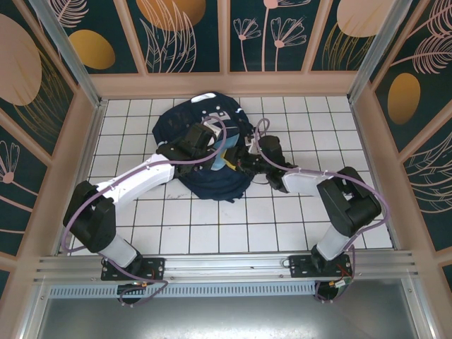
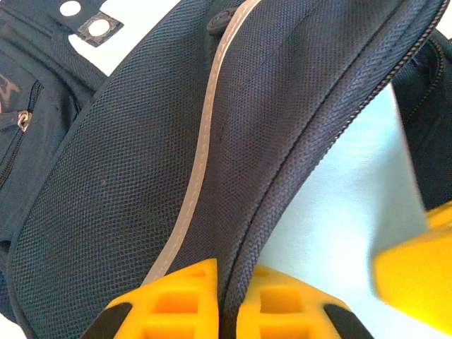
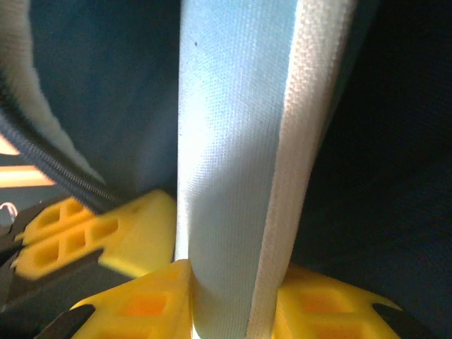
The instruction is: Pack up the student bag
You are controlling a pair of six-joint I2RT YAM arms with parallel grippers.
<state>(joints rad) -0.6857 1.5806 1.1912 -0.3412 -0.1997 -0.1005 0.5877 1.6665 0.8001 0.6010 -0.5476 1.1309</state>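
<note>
The student bag (image 1: 201, 116), dark navy with a thin pale stripe, lies on the white tiled table (image 1: 212, 226). My left gripper (image 1: 220, 145) is shut on the bag's zipper edge (image 2: 296, 141), the navy fabric pinched between its yellow fingers (image 2: 176, 304). A light blue book (image 1: 227, 157) with a white edge stands in the bag's mouth. My right gripper (image 1: 244, 157) is shut on it, the yellow jaws pressed against both faces of the book (image 3: 233, 141). In the left wrist view the book (image 2: 353, 212) lies beside the held edge. The bag's dark inside (image 3: 395, 176) surrounds the book.
The two grippers sit close together over the bag's opening; one right finger (image 2: 417, 268) shows in the left wrist view, and the left fingers (image 3: 106, 233) in the right wrist view. Patterned walls (image 1: 226, 42) enclose the table. Bare tiles lie in front of the bag.
</note>
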